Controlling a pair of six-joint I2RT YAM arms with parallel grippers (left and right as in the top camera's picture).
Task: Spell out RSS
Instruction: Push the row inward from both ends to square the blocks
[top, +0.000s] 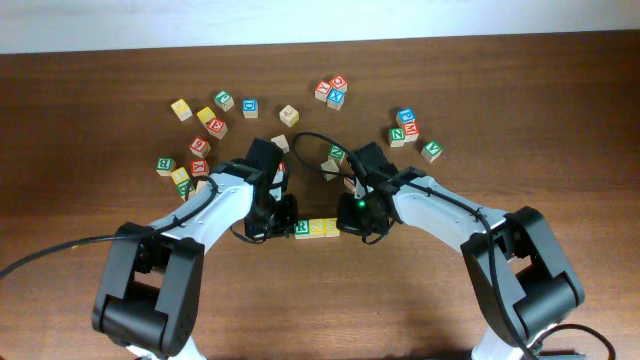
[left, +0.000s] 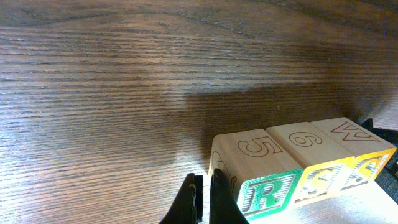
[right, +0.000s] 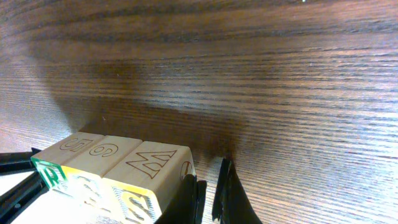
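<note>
Three wooden cubes stand touching in a row at the table's middle: the green R cube (top: 302, 229), then two yellow S cubes (top: 317, 228) (top: 331, 227). In the left wrist view the R cube (left: 261, 183) and the S cubes (left: 314, 174) (left: 360, 158) read R S S. My left gripper (top: 283, 222) (left: 202, 199) is shut and empty, right against the R cube's outer side. My right gripper (top: 352, 222) (right: 208, 196) is shut and empty, against the outer side of the end S cube (right: 149, 177), whose top shows a W.
Loose letter cubes lie scattered behind the row: a group at the back left (top: 200, 147), a few at the back middle (top: 331, 92), a group at the back right (top: 408, 128), and some between the arms (top: 335, 160).
</note>
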